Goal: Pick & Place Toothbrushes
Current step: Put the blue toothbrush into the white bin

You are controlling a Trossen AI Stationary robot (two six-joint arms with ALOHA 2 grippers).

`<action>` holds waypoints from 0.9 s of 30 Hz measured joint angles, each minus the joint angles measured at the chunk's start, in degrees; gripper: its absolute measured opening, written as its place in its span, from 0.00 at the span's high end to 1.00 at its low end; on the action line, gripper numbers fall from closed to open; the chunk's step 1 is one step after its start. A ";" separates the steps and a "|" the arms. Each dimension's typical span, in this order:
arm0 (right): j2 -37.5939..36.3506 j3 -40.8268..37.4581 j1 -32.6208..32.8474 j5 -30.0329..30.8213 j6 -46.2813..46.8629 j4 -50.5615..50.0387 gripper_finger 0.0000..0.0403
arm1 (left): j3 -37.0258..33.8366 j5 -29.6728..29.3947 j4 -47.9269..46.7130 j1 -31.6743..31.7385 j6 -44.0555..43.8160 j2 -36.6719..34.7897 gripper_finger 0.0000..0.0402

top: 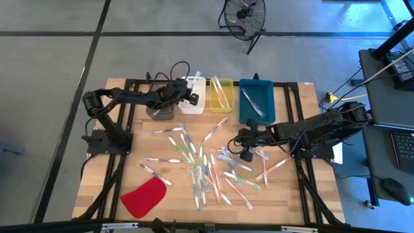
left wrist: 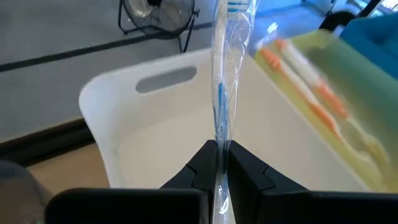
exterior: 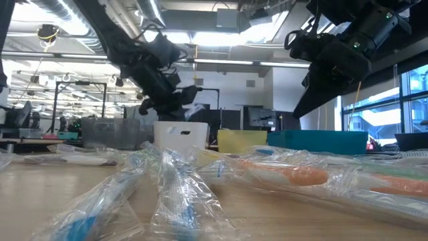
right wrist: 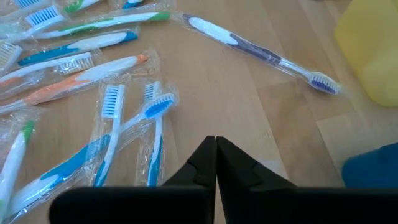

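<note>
Many wrapped toothbrushes (top: 207,165) lie flat and scattered over the wooden table, also spread below my right gripper (right wrist: 93,81). My left gripper (top: 189,92) hovers over the white bin (top: 193,97), shut on one clear-wrapped toothbrush with blue parts (left wrist: 222,74). The white bin (left wrist: 143,130) shows beneath it in the left wrist view. My right gripper (top: 240,138) hangs shut and empty above the table's middle (right wrist: 216,144), just short of the blue-handled toothbrushes (right wrist: 152,134). A purple toothbrush (right wrist: 261,53) lies farther off toward the yellow bin. My left gripper pinches the wrapped toothbrush between its two fingers (left wrist: 245,165), on the handle's wrapped part (left wrist: 219,138). The brush runs along the fingers and sticks out forward past them. It is lifted clear, over the white bin's inside.
A row of bins stands at the far edge: a grey one (top: 158,111), the white one, a yellow one (top: 221,95) holding orange toothbrushes (left wrist: 311,99), and a blue one (top: 256,100) holding one toothbrush. A flat red piece (top: 143,197) lies near the left front corner.
</note>
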 joint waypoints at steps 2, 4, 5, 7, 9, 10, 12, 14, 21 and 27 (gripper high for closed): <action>0.00 0.00 0.00 0.00 0.00 0.00 0.95 | 0.00 0.53 0.30 0.17 -0.42 1.21 0.95; 0.00 0.00 0.00 -0.02 0.00 0.02 0.93 | 0.00 0.67 0.41 0.17 -0.43 2.22 0.95; 0.00 0.00 0.00 0.00 0.00 0.02 0.92 | 0.00 0.66 0.48 0.18 -0.43 2.60 0.95; 0.00 0.00 0.00 0.00 0.00 0.00 0.91 | 0.00 0.72 0.49 0.29 -0.43 3.25 0.95; 0.00 -0.02 0.00 0.00 0.00 0.01 0.90 | 0.00 0.84 0.61 0.50 -0.42 3.60 0.95; 0.00 0.00 0.00 0.00 0.00 0.02 0.90 | 0.00 0.87 0.66 0.51 -0.42 3.76 0.95; 0.00 -0.02 0.00 0.00 0.00 0.00 0.90 | 0.00 0.91 0.34 0.79 -0.29 3.85 0.95; 0.00 -0.02 0.00 -0.02 0.00 0.01 0.91 | 0.00 0.97 0.39 0.89 0.71 3.84 0.94; 0.00 -0.02 0.00 -0.02 0.00 0.02 0.95 | 0.00 1.33 0.37 0.88 1.55 3.85 0.87; 0.00 -0.02 0.00 -0.02 0.00 0.02 0.98 | 0.00 1.33 0.36 0.89 1.91 3.82 0.81</action>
